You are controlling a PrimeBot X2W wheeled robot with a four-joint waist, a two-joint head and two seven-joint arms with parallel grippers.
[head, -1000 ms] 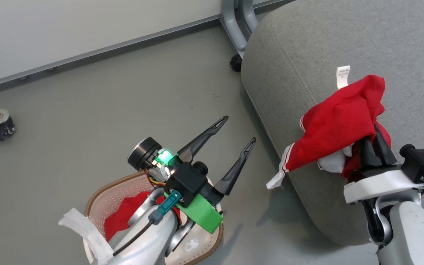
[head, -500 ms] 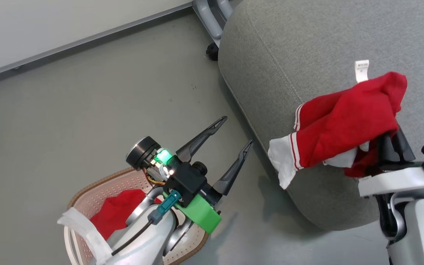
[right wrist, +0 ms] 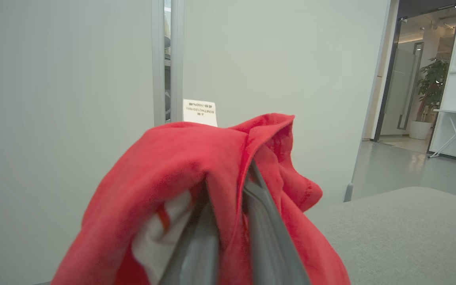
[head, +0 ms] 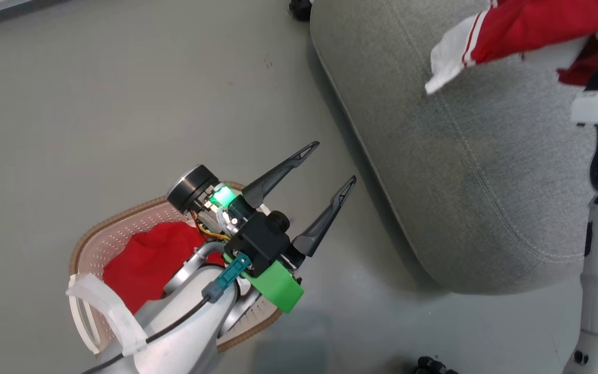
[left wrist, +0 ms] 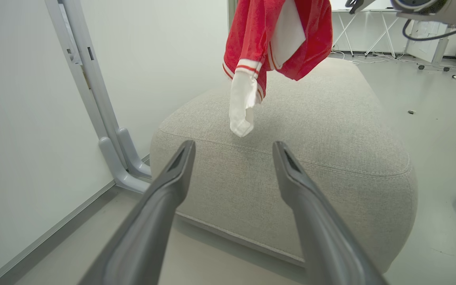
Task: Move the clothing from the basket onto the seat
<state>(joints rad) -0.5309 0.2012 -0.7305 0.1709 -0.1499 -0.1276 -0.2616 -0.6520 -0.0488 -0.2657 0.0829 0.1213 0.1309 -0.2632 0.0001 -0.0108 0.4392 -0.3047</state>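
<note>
The first bright red soft fabric garment (head: 538, 23) with white trim bands hangs above the large grey fabric-upholstered seat (head: 486, 156), over the seat's top surface. Its white-banded end dangles just above the cushion; whether it touches cannot be told. A small white tag (right wrist: 199, 112) stands up from the top fold. The right tool (right wrist: 232, 194) is closed narrow on this garment, with red fabric pinched between both fingers and draped over them.

The second bright red garment (head: 143, 259) lies bunched inside the cream-white perforated plastic basket (head: 96, 241) with the brown woven-look rim. The basket stands on the grey floor (head: 96, 104), apart from the seat's near corner.

The left tool (head: 333, 162) hovers above the basket's seat-side edge. Its jaws are wide and hold nothing, and its fingertips are over the floor between basket and seat, pointing toward the seat.

A grey metal frame leg (left wrist: 109, 146) stands beside the seat's corner, against a white wall (left wrist: 22, 118).
</note>
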